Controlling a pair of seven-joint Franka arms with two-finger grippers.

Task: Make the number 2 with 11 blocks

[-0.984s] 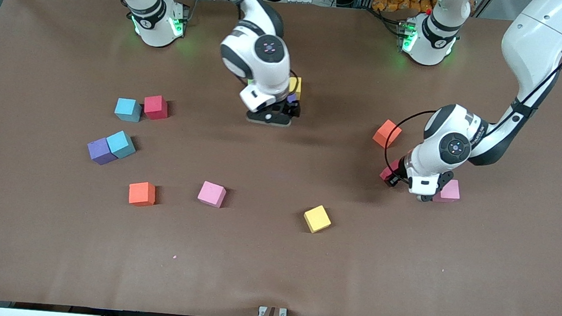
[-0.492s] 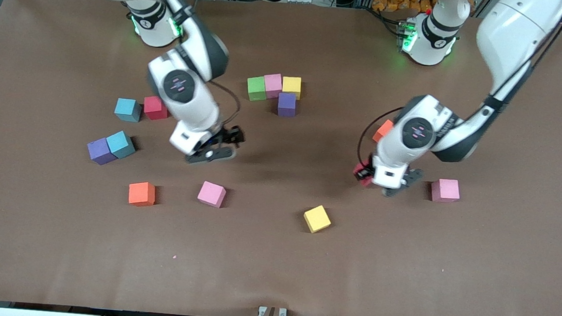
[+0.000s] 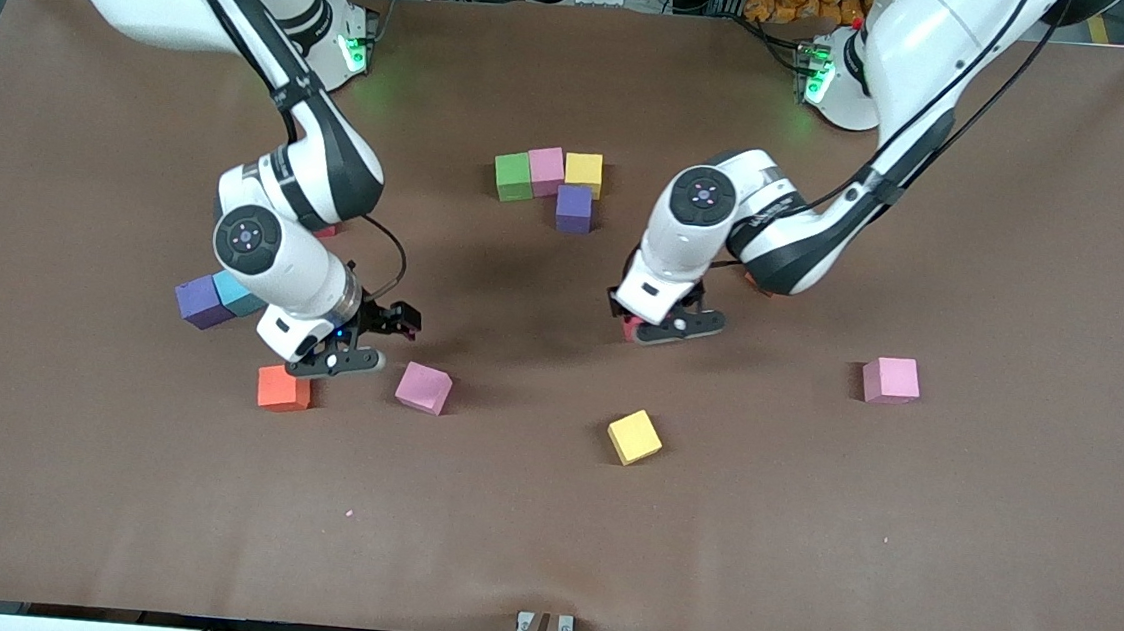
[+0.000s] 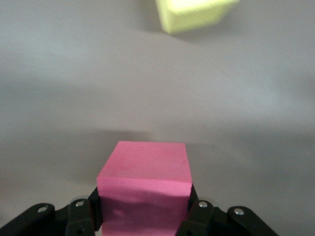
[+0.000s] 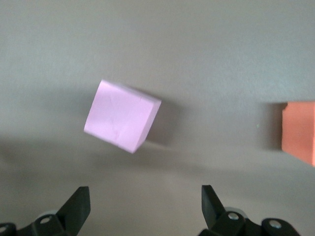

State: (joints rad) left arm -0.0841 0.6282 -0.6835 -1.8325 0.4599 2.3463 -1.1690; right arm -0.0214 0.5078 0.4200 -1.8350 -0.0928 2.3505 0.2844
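left pincer (image 3: 634,323) carried pink block (image 4: 142,189) toward centre — right pincer (image 3: 382,339) moved over loose pink block (image 3: 423,387)

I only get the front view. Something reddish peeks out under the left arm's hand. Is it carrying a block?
Observer: Yes. In the left wrist view, the left fingers are shut on a bright pink block, one on each side, up above bare table.
Operator: Is the right arm holding one too?
Observer: No. The right wrist view shows the right fingers wide open with nothing between them.
Operator: What is it going for, then?
Observer: Probably the pale pink block. It lies on the table ahead of those open fingers, not yet between them, turned askew to them. The orange block sits off to one side.
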